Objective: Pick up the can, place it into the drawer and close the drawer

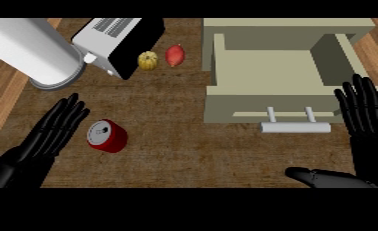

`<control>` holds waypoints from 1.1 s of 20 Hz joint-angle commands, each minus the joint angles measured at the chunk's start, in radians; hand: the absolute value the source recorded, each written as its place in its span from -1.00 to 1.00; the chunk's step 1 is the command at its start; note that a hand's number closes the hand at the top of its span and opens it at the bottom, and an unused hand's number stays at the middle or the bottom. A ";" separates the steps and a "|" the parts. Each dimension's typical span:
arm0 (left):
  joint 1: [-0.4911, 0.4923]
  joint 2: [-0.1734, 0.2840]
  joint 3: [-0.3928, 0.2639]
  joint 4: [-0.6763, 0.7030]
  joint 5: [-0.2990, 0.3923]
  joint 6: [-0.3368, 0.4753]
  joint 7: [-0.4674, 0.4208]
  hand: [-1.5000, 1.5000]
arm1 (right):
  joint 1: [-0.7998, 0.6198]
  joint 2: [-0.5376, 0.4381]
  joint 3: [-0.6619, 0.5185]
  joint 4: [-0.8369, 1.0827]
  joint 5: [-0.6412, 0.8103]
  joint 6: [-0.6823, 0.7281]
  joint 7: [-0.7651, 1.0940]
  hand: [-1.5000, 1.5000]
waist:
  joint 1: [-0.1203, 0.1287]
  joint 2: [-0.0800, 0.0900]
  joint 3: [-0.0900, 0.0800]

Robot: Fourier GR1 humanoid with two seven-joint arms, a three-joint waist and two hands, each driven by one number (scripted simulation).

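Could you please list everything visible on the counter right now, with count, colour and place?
can: one, red with a silver top, upright at lower left, beside the left hand
drawer: one, beige, pulled open at upper right, nothing visible inside
drawer handle: one, white bar, on the drawer's front
toaster: one, white and black, upper left
cylinder: one, large, white, far left
round fruit: one, yellow, beside the toaster
oval fruit: one, red-orange, right of the yellow one
counter: one, brown wood grain
left hand: one, black, open, lower left
right hand: one, black, open, right edge
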 commanded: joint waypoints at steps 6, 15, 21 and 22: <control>0.024 -0.048 0.027 -0.080 0.043 0.013 0.129 -1.00 | 0.122 0.008 -0.045 -0.025 -0.049 0.080 -0.067 -1.00 | -0.003 0.000 0.000; 0.031 -0.055 0.116 0.114 0.026 -0.094 0.007 -1.00 | 0.143 0.007 -0.081 -0.022 -0.054 0.124 -0.096 -1.00 | -0.003 0.001 0.000; -0.024 -0.064 0.156 0.150 0.005 -0.103 0.005 -1.00 | 0.132 0.042 -0.095 0.036 -0.018 0.128 -0.154 -1.00 | -0.002 0.001 0.000; 0.022 -0.107 0.097 0.177 -0.063 -0.102 -0.058 -1.00 | 0.137 0.011 -0.129 0.042 -0.050 0.157 -0.160 -1.00 | -0.002 0.001 0.000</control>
